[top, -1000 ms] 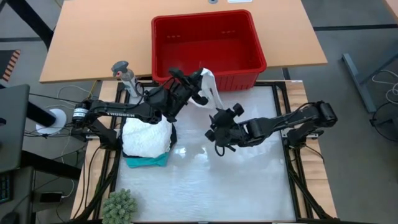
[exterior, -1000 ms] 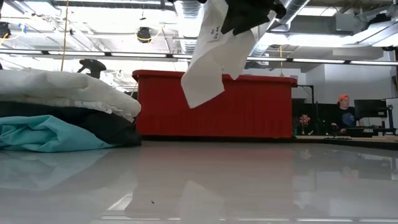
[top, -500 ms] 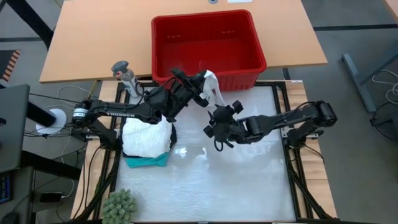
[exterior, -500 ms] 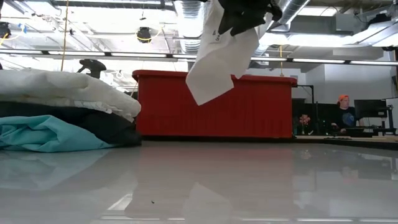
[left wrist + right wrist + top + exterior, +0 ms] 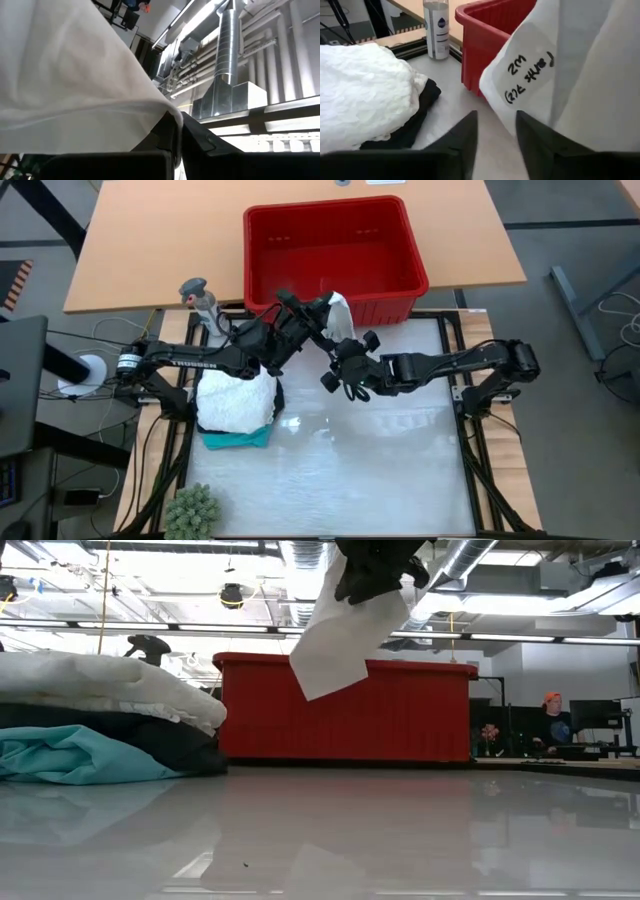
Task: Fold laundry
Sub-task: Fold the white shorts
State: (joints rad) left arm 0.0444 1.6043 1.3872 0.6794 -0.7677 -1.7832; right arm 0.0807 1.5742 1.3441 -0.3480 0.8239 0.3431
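White garment: hanging above the table by the red basket, pinched in the closed left gripper. Right gripper: just beside the cloth, fingers parted, holding nothing. Folded stack: table's left.

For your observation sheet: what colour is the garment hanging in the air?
White garment, with a handwritten label; clearest in the right wrist view.

The glossy white worktop fills the lower middle of the high view, carrying a stack of laundry at its left edge, teal under black under white, a green fuzzy plant at its lower left corner, and a red basket straddling its upper edge.
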